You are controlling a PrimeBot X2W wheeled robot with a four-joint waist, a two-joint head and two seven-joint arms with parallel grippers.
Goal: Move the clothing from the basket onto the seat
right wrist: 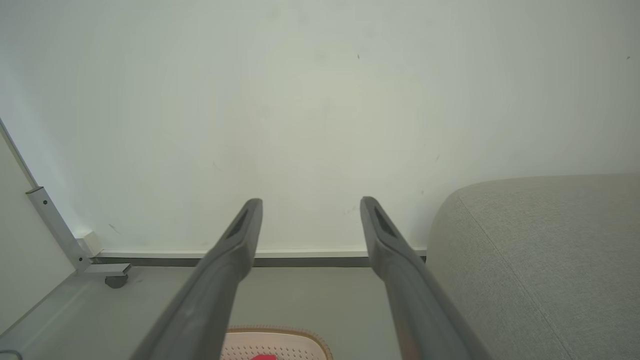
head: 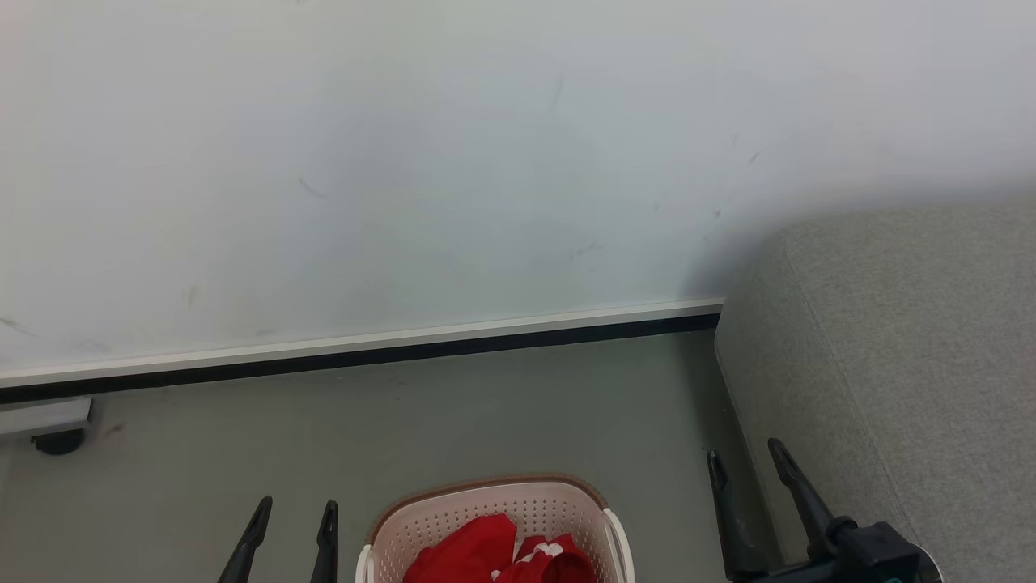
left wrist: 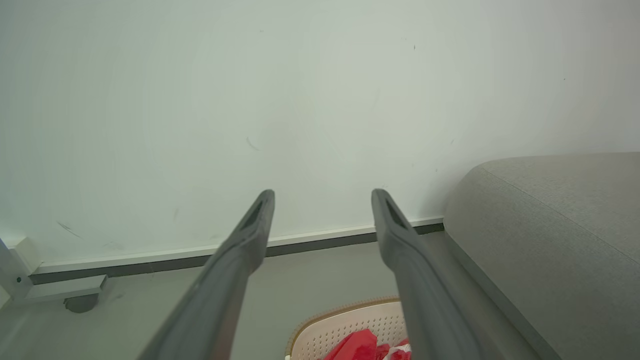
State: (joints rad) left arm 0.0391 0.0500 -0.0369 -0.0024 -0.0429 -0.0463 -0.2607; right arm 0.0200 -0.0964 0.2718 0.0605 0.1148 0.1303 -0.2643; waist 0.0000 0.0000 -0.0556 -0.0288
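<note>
ok so head view first: the basket [head: 437, 522] sits at the bottom centre of the frame on the grey floor [head: 486, 405], cut off by the bottom edge, with cream perforated walls and a brown rim. The clothing [head: 473, 555] is inside it, a crumpled red heap with a bit of white trim toward the right of the pile. All the red I can see is in the basket. The seat [head: 906, 364] is the big grey cushion filling the right side of the frame, its rounded corner up by the white wall [head: 486, 162]

left gripper [head: 296, 504] pokes up from the bottom edge just left of the basket, two dark fingers [head: 248, 538] well spread, empty, clear of the basket. right gripper [head: 745, 451] is at the lower right, between basket and seat, jaws also wide and empty. Its right-hand finger overlaps the cushion's side in the picture, can't tell if it actually touches

both wrist views agree: fingers splayed wide, just wall and floor between the tips. Left wrist view has the basket with the red stuff at the bottom, right wrist view catches its rim and a sliver of red at the bottom edge. Seat on the right in both

also a pale baseboard [head: 364, 344] along the foot of the wall, and a caster [head: 57, 441] under a metal frame [head: 44, 414] at the far left
</note>
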